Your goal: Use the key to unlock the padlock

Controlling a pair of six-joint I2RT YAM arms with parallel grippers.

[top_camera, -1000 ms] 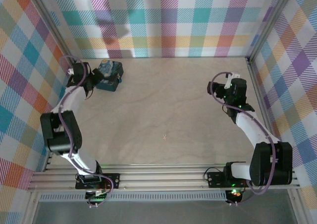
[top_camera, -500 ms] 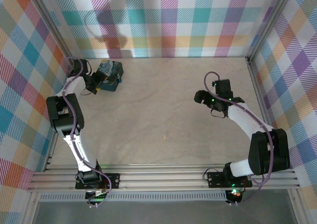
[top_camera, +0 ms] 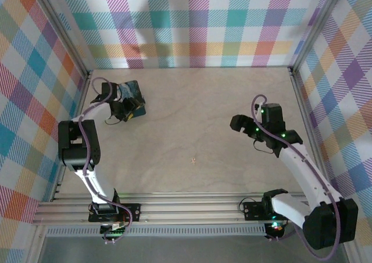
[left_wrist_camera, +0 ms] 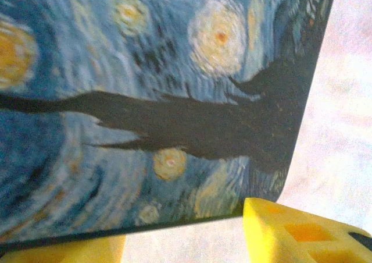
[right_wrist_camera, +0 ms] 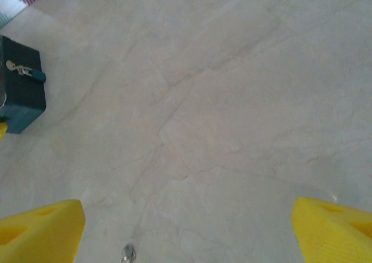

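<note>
Over on the far left, by the checked wall (top_camera: 35, 71), my left gripper (left_wrist_camera: 180, 244) is pressed up close to the blue box (left_wrist_camera: 145, 100). The box is flat-sided with a rounded corner. It has a swirly night sky printed on it, with yellow stars and a dark shape across it. My left fingers (left_wrist_camera: 302, 234) are chunky yellow plastic with square hollows. They stand partly apart just under the box's edge. I see nothing between the tips, and I cannot tell if they touch the box.

From my right wrist camera I can see the padlock (right_wrist_camera: 20, 69). It is a tiny silvery lock with a small blue bit, and it sits on the dark side of the box, at the far left of the table (top_camera: 192, 112). The table is pale marble-look stone with thin wavy lines.

A tiny silvery bit (right_wrist_camera: 129, 252) lies on the bare stone near the middle, too small for me to name.

On the right, my right gripper (right_wrist_camera: 186, 228) hangs over the table with its yellow jaws wide apart and only stone between them. It is well apart from the box.

A second ago the box stood a little farther back and showed a different side. My left jaws were wider then. My right gripper was nearer the right wall and has come toward the middle.
</note>
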